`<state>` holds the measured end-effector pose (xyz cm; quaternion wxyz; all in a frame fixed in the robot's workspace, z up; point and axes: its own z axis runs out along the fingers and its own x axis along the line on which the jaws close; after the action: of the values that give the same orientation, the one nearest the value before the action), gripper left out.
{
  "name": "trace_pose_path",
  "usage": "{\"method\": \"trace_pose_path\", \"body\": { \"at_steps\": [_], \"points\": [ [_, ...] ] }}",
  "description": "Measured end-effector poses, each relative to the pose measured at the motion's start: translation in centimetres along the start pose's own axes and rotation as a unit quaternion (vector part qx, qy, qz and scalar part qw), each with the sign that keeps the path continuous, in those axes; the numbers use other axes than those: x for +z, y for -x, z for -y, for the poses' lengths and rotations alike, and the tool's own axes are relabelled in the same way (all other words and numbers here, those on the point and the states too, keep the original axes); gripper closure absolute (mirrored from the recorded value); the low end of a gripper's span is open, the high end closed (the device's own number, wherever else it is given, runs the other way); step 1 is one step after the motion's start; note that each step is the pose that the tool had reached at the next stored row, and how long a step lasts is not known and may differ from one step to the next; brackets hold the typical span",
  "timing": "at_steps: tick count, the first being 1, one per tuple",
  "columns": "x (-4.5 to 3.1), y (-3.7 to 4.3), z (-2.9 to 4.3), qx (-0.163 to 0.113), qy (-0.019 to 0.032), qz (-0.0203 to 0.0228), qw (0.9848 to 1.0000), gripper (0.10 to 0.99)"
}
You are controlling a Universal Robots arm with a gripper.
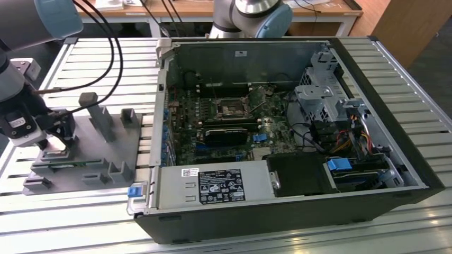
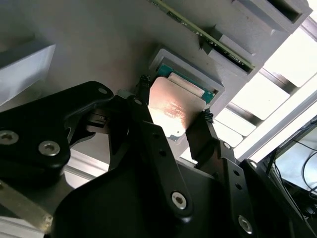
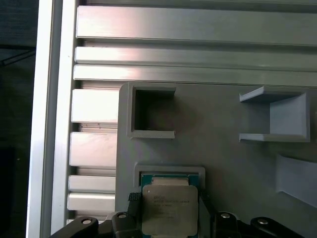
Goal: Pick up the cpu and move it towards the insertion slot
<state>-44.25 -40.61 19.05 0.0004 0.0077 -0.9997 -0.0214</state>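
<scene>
Lettering marks the cpu clamped in the end effector.

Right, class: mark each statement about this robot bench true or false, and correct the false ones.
1. The chip is at a square recess of the grey holder. True.
2. The gripper hangs over the computer case. False: it is at the grey holder, on the exterior view's left of the case.
3. The socket inside the case holds the chip. False: its centre is dark and bare; the chip is at the holder.
4. The computer case lies open, its inside showing. True.
</scene>
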Motion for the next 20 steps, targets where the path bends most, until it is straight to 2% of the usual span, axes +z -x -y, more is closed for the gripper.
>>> {"method": "trace_pose_path", "body": {
  "at_steps": [7,9,20],
  "points": [
    [-0.64,0.0,-0.03,0.0,0.0004,0.0001,1.0,0.541],
    [-0.69,0.0,-0.03,0.0,0.0024,0.0002,1.0,0.541],
    [-1.44,0.0,-0.06,0.0,0.0025,0.0001,1.0,0.541]
  ]
}}
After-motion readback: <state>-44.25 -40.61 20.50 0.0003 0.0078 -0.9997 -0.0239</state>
